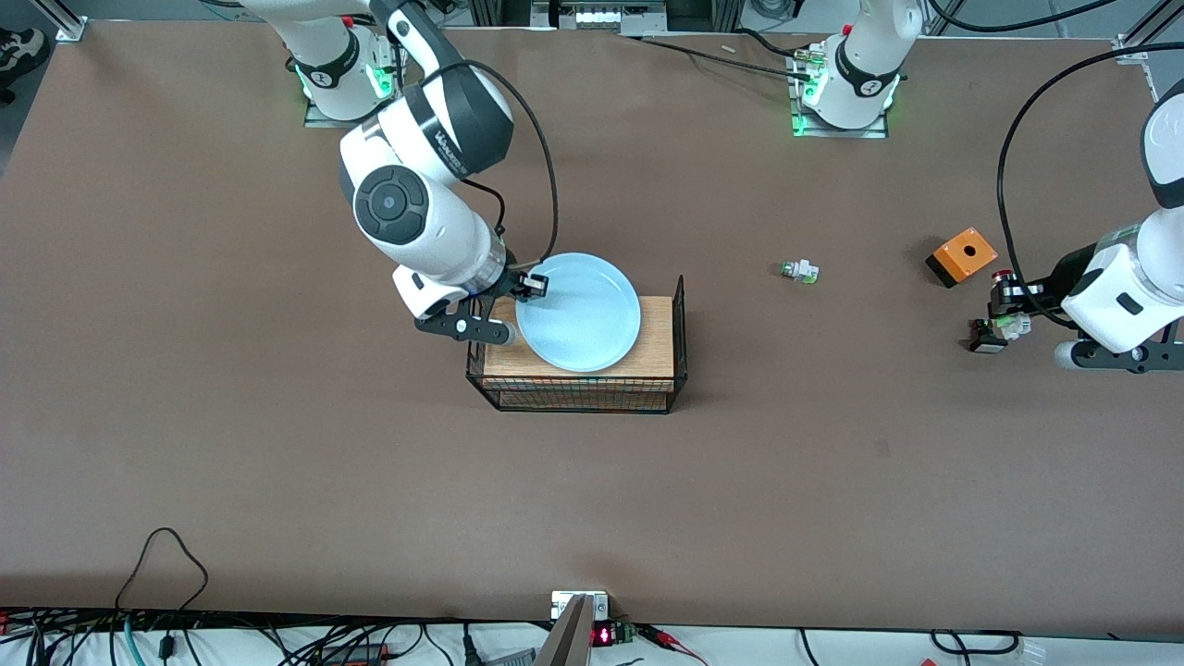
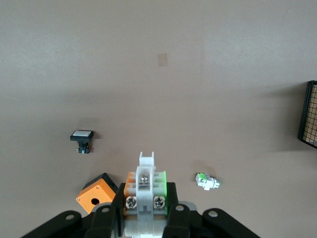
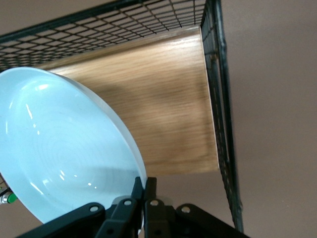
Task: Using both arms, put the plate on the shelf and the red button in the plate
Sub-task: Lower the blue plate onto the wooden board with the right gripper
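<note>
Plate (image 1: 578, 313) rim pinched between the closed fingers of the right gripper (image 1: 535, 286), held over the wooden board (image 1: 653, 338) inside the black wire basket (image 1: 682, 333); front view shows the plate overhanging the basket's wall at the right arm's end. Right wrist view gives what the front cannot: fingertips (image 3: 144, 191) clamped tight on the rim, plate tilted, board and mesh wall showing past the fingers. Left gripper (image 1: 1006, 309) clenched on the red button (image 1: 1003, 276), up over the table at the left arm's end; front view shows a red cap poking out on one side of the fingers and the white and green body on the other, left wrist view shows its white body (image 2: 145, 191) with screws, orange and green bits squeezed between the pads. Past those fingers in the wrist view: orange box (image 2: 97, 194) just beside, green-capped switch (image 2: 207, 181) near, black button with white face (image 2: 81, 138) farther off.
</note>
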